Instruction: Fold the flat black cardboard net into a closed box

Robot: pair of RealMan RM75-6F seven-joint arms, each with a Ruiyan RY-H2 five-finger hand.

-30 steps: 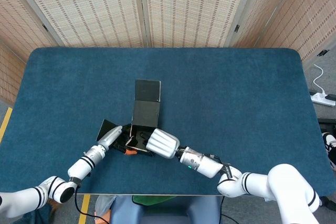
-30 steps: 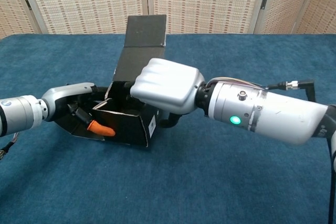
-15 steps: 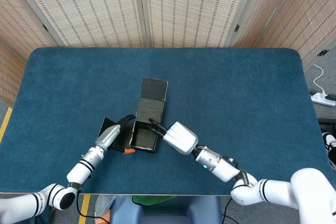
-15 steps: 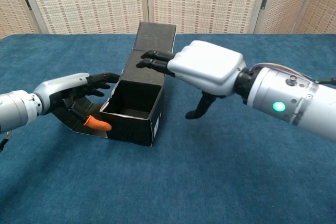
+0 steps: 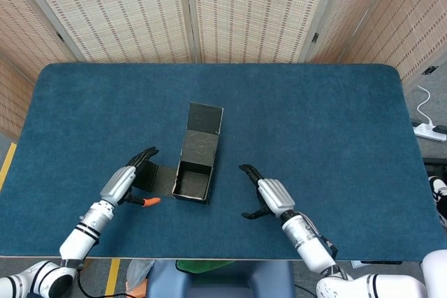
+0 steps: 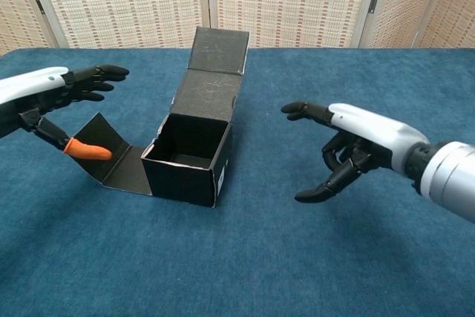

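Note:
The black cardboard box [image 5: 193,179] [image 6: 188,161] stands half-formed on the blue table, its top open and empty inside. Its lid panel [image 5: 202,130] [image 6: 213,72] leans back behind it, and a side flap [image 6: 116,161] lies out to its left. My left hand [image 5: 129,178] [image 6: 53,94] hovers open just left of the flap, with an orange thumb tip [image 6: 87,151] showing. My right hand [image 5: 264,195] [image 6: 349,146] hangs open to the right of the box, well apart from it. Neither hand touches the cardboard.
The blue table [image 5: 314,123] stretches wide behind and to the right of the box. Wicker screens [image 5: 237,12] stand behind the far edge. A power strip with cable [image 5: 427,129] lies on the floor at the right.
Both hands have let go and pulled back from the box, the left to the left, the right to the right and toward me. The box now stands alone with its lid leaning back.

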